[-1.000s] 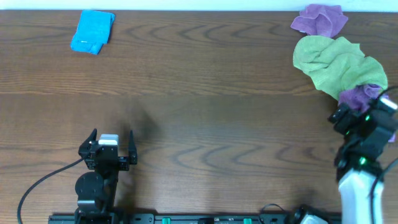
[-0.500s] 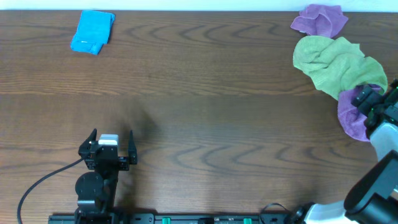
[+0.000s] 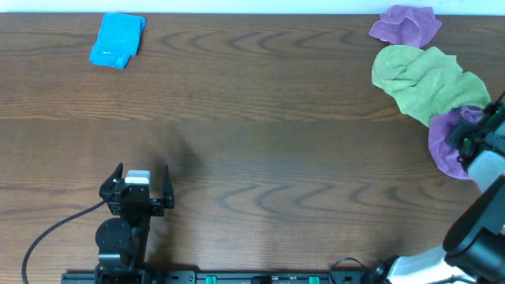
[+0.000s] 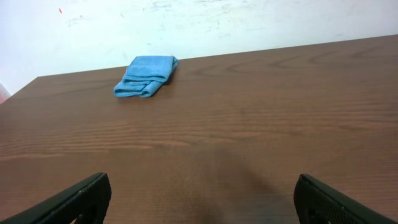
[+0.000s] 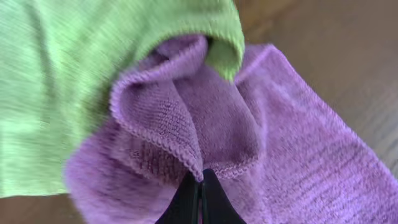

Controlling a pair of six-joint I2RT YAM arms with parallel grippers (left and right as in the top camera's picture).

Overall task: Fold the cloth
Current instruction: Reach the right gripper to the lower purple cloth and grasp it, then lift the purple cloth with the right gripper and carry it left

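Observation:
The cloth [image 3: 443, 150] is a purple-magenta microfibre cloth, rumpled at the table's right edge with its upper part tucked under the lime-green towel [image 3: 426, 79]. My right gripper [image 3: 462, 137] is over it. In the right wrist view the black jaws of my right gripper [image 5: 201, 180] are pressed together on a raised hemmed fold of the cloth [image 5: 286, 155]. My left gripper [image 3: 143, 178] rests at the lower left, far from the cloth. Its fingers [image 4: 78, 200] stand wide apart over bare wood with nothing between them.
The green towel [image 5: 62, 74] overlaps the cloth's far side. A smaller bunched purple cloth [image 3: 406, 25] lies at the back right corner. A folded blue cloth [image 3: 118, 39] lies at the back left, also in the left wrist view [image 4: 146, 76]. The wooden table [image 3: 268, 134] spans the view.
My right arm has come down to the cloth, and its jaws have gone from open to shut on the cloth's hem. The left arm has not moved.

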